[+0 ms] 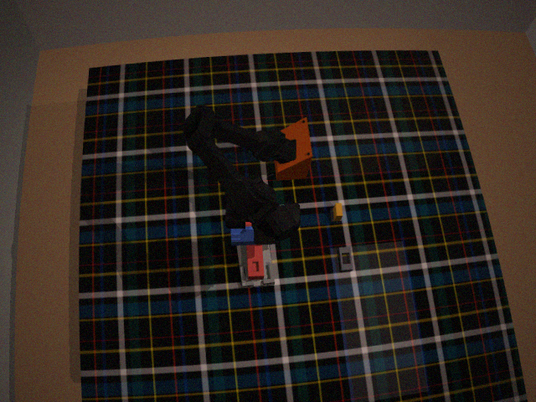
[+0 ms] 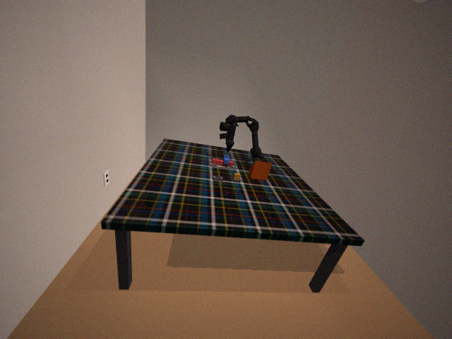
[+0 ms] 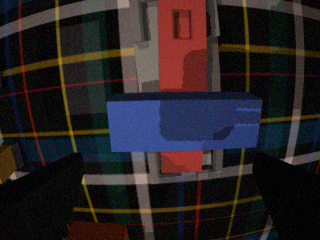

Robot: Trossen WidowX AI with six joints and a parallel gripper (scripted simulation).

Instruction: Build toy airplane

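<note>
The red fuselage (image 1: 255,275) (image 2: 217,161) (image 3: 172,60) lies lengthwise in the grey jig (image 1: 272,260) (image 3: 146,70). The blue wing (image 1: 241,235) (image 2: 226,159) (image 3: 135,125) lies crosswise over the fuselage, square to it in the wrist view; its tab and socket are hidden. The socket near one fuselage end shows empty. The yellow tail fin (image 1: 337,212) (image 2: 237,176) (image 3: 6,162) stands on the table, apart from the jig. My gripper (image 2: 228,149) (image 3: 171,164) is open and empty above the wing, with its fingertips spread beyond the wing's two ends in the wrist view.
A small grey block with a rectangular hole (image 1: 345,249) (image 2: 217,178) lies beside the jig, near the tail fin. The orange arm base (image 1: 296,168) (image 2: 260,170) (image 3: 97,232) stands behind the jig. A faint see-through rectangle (image 1: 380,320) marks the table beyond the grey block.
</note>
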